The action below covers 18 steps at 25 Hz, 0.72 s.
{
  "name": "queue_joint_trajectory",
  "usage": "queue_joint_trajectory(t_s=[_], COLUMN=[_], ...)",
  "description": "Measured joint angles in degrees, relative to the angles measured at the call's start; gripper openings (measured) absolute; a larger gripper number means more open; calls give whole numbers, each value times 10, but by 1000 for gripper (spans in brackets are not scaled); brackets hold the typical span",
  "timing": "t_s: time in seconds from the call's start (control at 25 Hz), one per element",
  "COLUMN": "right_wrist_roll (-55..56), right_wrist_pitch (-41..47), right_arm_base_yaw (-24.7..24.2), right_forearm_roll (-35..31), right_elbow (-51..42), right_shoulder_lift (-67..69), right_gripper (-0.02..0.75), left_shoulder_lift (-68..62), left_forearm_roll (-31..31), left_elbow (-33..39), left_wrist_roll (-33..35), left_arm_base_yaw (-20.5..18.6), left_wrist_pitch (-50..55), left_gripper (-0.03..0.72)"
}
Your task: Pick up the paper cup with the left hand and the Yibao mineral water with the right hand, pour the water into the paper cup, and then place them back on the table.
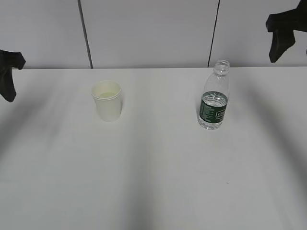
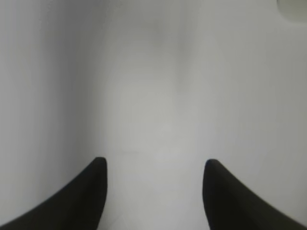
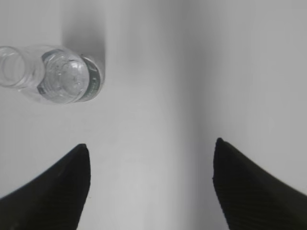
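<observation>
Standing upright on the bench (image 1: 153, 182), the cup (image 1: 107, 100) sits at 10 o'clock and the bottle (image 1: 214, 96) at 2 o'clock, well apart; both the left gripper (image 2: 153, 165) and the right gripper (image 3: 151, 148) hover with jaws wide, holding nothing.

both arms (image 1: 8, 74) cut off by the frame edges, cup (image 2: 292, 8) just a blurry corner sliver (left wrist view).

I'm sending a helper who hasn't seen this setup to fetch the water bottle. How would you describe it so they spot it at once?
On the white table, look to the right half, near the back wall. The Yibao mineral water stands upright there, well apart from the paper cup on the left. It is clear plastic with a dark green label and an open, capless neck, and taller than the cup.
</observation>
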<state>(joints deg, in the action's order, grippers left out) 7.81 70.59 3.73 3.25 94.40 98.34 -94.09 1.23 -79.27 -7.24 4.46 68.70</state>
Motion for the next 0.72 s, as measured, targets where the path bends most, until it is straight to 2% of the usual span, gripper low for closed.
queue_joint_trajectory(t_s=[0.2, 0.44, 0.72], right_wrist_roll=[-21, -26, -28], right_wrist_pitch=[2, 3, 4], right_arm_base_yaw=[0, 0, 0], right_forearm_roll=[-47, -64, -70], right_elbow=[0, -8, -96], right_shoulder_lift=[-2, -40, -133], right_gripper=[586, 586, 586], left_shoulder_lift=[0, 4, 51], left_forearm_roll=[0, -12, -36], left_elbow=[0, 0, 25], left_wrist_roll=[10, 21, 37], left_arm_base_yaw=[0, 0, 0], left_wrist_pitch=[13, 13, 13], left_gripper=[394, 394, 393])
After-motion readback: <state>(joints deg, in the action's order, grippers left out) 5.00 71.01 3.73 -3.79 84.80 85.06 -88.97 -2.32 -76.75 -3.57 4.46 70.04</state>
